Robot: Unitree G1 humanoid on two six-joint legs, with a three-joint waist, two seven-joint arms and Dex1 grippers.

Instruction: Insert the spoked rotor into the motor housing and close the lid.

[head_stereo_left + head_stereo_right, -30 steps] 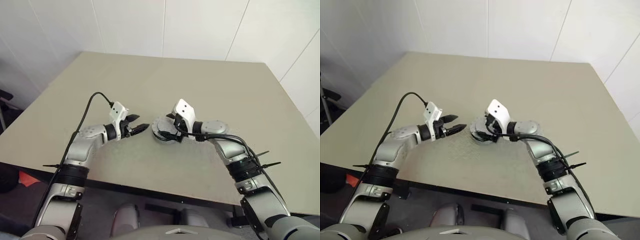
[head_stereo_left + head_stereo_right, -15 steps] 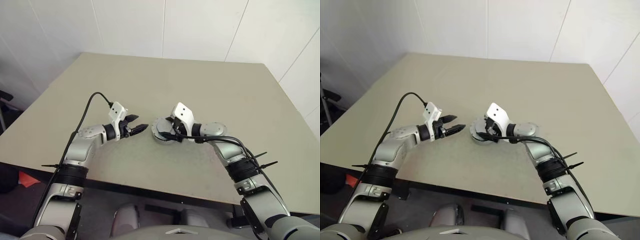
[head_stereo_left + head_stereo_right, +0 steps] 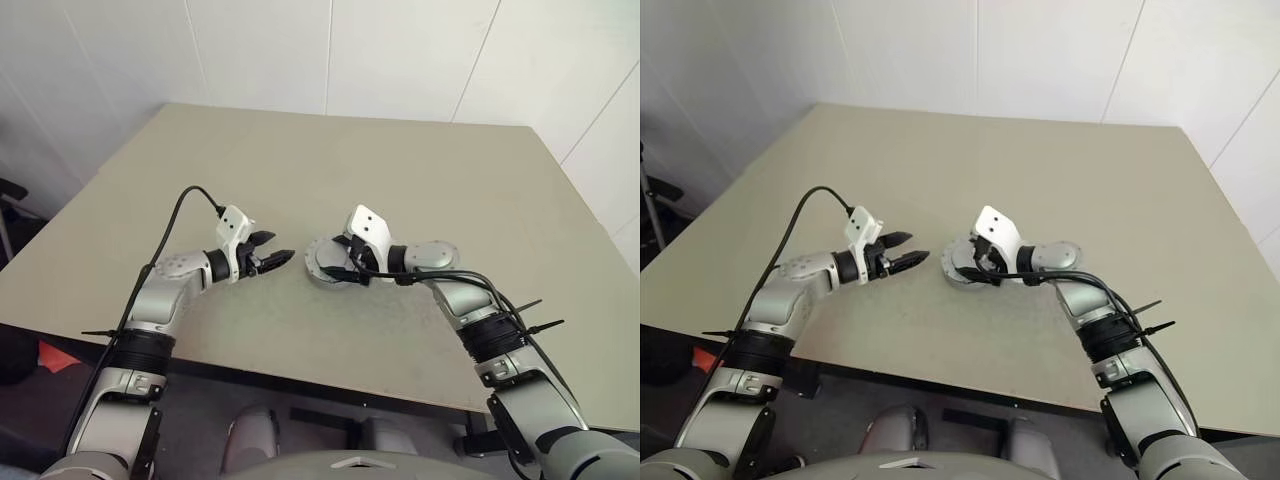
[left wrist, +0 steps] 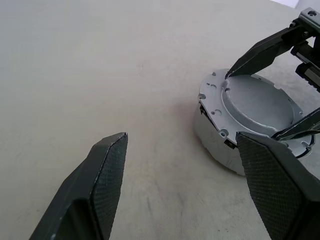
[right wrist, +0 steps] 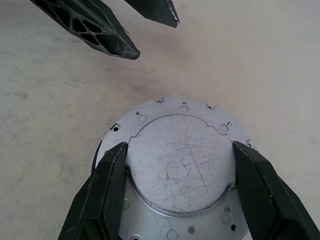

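Beige table against white wall panels, seen from the head camera. At left, the left gripper hovers with fingers apart and empty, just beside the housing, which sits near the table's front middle with its lid on but not yet fully seated. At right, the right gripper straddles the lid's raised disc, fingers spread against its opposite edges. Housing and lid look like stiff, fairly heavy metal, smooth and likely slippery; the disc's rim or the flange edge seems the surest hold
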